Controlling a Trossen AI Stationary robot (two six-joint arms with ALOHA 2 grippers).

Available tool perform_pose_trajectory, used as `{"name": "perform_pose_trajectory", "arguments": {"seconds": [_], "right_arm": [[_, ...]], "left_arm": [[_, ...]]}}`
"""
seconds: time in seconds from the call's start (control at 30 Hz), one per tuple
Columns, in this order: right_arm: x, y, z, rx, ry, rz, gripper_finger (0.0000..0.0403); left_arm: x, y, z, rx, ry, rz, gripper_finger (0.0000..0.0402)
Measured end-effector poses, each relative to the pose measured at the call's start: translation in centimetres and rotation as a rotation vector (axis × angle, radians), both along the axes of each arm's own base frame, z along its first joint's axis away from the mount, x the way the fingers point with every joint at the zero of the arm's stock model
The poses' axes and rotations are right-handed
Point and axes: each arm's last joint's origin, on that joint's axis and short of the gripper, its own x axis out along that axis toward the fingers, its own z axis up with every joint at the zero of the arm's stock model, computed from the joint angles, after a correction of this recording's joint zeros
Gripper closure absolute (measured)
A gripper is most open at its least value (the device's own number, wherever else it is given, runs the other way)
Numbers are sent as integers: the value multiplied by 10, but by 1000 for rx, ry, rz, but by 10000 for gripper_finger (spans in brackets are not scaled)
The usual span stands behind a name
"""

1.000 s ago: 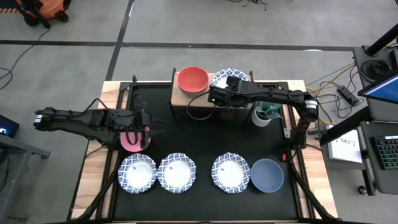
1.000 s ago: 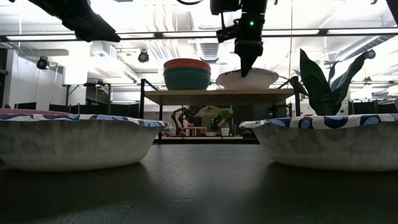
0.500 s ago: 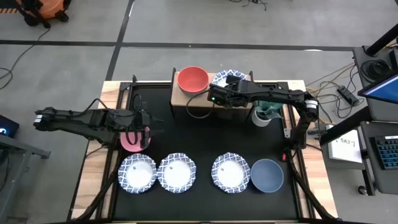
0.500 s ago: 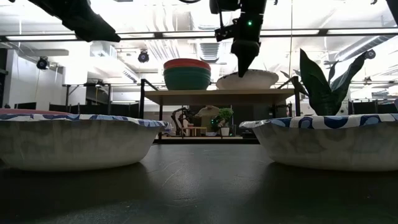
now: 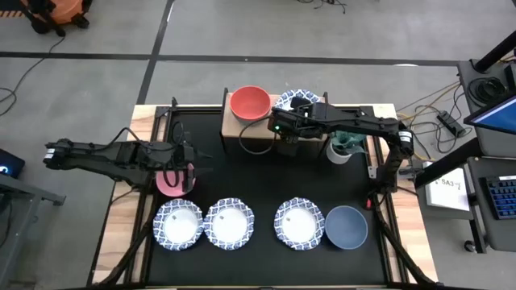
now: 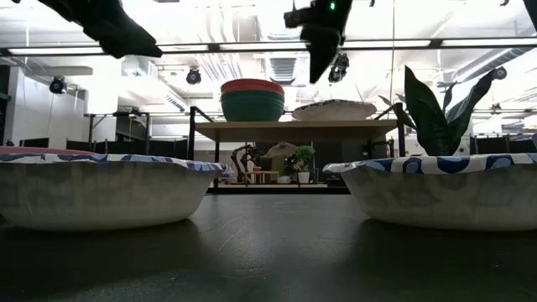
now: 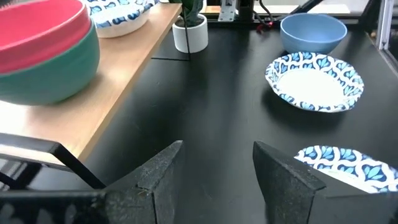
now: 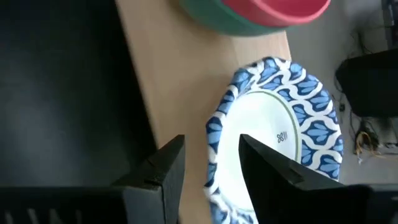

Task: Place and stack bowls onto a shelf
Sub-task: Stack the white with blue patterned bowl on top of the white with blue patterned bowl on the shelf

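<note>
The right gripper [image 8: 210, 160] hovers with jaws parted and empty above the patterned bowl [image 8: 277, 134] on the shelf [image 8: 152, 87] (left gripper [image 7: 216, 163] likewise open).

Grey concrete floor [image 5: 97, 32] with dark seams surrounds the black worktop [image 5: 258, 185]. A keyboard [image 5: 501, 197] sits past its right edge. Bright ceiling lights [image 6: 210, 21] glare overhead.

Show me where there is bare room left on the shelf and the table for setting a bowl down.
The shelf is crowded: the red-on-green stack sits beside a patterned bowl, leaving only a bare front strip. The black tabletop is open between the shelf and the front bowl row. The pink bowl fills the left edge.
</note>
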Motion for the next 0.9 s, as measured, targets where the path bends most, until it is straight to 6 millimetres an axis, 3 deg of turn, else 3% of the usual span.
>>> {"name": "perform_pose_trajectory", "arguments": {"seconds": [0.2,0.37,0.67,0.9], "right_arm": [[-6,33,24,71,-98,95,268],[-20,68,28,78,-169,187,271],[-47,127,7,113,-354,367,273],[-75,151,-23,141,-502,472,273]], "left_arm": [[1,-1,-7,-103,-18,47,225],[7,-7,-24,-214,-56,-5,225],[29,-19,-42,-328,-14,-50,225],[55,-30,-56,-333,134,-126,225]]}}
